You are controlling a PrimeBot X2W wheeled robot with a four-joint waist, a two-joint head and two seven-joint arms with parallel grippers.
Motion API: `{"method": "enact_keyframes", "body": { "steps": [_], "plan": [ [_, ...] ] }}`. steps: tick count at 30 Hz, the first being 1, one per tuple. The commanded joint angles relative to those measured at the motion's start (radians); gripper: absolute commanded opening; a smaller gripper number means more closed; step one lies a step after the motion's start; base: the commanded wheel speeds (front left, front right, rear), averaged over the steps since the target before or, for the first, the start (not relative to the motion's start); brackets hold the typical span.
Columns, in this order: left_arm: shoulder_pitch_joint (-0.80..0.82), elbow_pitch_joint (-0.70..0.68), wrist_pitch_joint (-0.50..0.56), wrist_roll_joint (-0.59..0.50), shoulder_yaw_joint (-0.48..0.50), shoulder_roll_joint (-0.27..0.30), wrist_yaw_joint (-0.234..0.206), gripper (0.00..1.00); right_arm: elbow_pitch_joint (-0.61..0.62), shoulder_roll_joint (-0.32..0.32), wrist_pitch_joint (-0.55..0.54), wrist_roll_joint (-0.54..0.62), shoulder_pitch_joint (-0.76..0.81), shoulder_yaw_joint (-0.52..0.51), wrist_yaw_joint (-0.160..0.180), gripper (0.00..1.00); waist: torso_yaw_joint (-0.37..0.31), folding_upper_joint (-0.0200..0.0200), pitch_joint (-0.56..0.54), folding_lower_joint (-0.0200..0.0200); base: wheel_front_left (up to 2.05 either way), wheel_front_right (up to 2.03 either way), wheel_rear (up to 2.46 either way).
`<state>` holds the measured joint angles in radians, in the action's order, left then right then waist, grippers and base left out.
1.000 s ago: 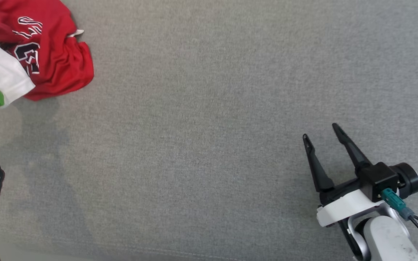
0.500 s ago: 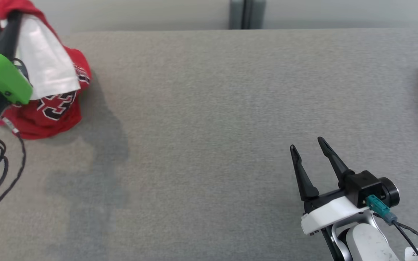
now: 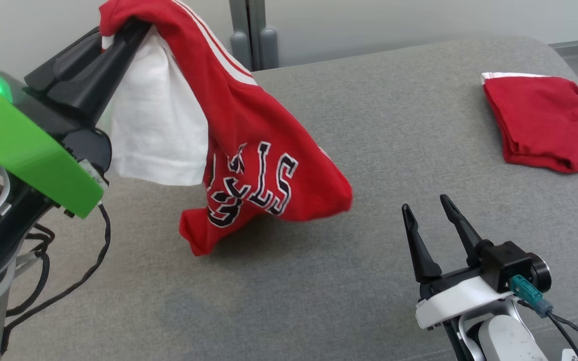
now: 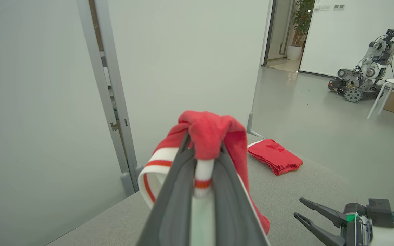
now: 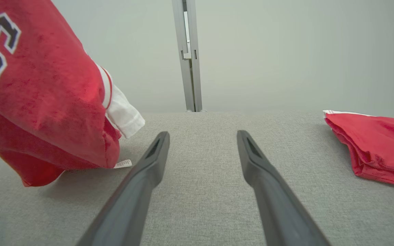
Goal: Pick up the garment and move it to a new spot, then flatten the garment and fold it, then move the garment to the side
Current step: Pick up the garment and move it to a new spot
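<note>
Garment (image 3: 264, 150): a red jersey with black-and-white lettering and a white inner layer; hung from the left gripper (image 3: 129, 31); its lower corner appears to be rested on the grey table (image 3: 369, 281), left of centre
Left gripper: clamped on a red-and-white striped edge of the garment; raised at the upper left of the head view; fabric is seen bunched over the fingertips in the left wrist view
Right gripper (image 3: 424, 203): fingers parted, nothing between them; held low over the table at the lower right, apart from the garment
Folded red cloth (image 3: 545, 120): laid near the table's far right corner, well apart from the garment
</note>
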<state>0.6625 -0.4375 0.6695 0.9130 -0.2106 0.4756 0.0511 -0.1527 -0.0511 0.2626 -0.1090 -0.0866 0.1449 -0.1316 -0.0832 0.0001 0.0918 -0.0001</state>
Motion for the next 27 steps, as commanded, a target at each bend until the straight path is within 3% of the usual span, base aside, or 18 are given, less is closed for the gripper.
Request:
{"method": "enact_keyframes", "body": {
  "steps": [1,8,14,20,24,27],
  "plan": [
    [-0.014,-0.016,0.009,0.015,0.006,-0.003,-0.011,0.00,0.008,0.000,0.003,-0.007,0.009,0.004,0.002,1.00,-0.055,-0.0001,-0.026,0.0001,0.00,0.00,0.00],
    [-0.014,-0.034,0.038,0.042,0.025,0.008,-0.045,0.00,0.014,0.000,0.003,-0.025,0.012,0.016,0.002,1.00,-0.138,-0.0001,-0.024,0.0001,0.00,0.00,0.00],
    [-0.005,0.079,0.032,0.015,0.000,-0.007,-0.054,0.00,0.017,0.000,0.003,-0.046,0.010,0.031,0.002,1.00,-0.200,-0.0001,0.012,0.0001,0.00,0.00,0.00],
    [0.098,0.327,-0.042,-0.095,-0.056,-0.031,-0.012,0.00,0.034,0.000,0.003,-0.079,-0.041,0.040,0.002,1.00,-0.252,-0.0001,0.106,0.0001,0.00,0.00,0.00],
    [0.186,0.545,-0.187,-0.249,-0.106,-0.004,0.035,0.00,0.034,0.001,0.003,-0.106,-0.071,0.061,0.002,1.00,-0.287,-0.0001,0.163,0.0001,0.00,0.00,0.00],
    [0.229,0.723,-0.311,-0.340,-0.128,0.011,0.046,0.00,0.029,0.000,0.003,-0.120,-0.083,0.064,0.002,1.00,-0.306,-0.0001,0.192,0.0001,0.00,0.00,0.00]
  ]
}}
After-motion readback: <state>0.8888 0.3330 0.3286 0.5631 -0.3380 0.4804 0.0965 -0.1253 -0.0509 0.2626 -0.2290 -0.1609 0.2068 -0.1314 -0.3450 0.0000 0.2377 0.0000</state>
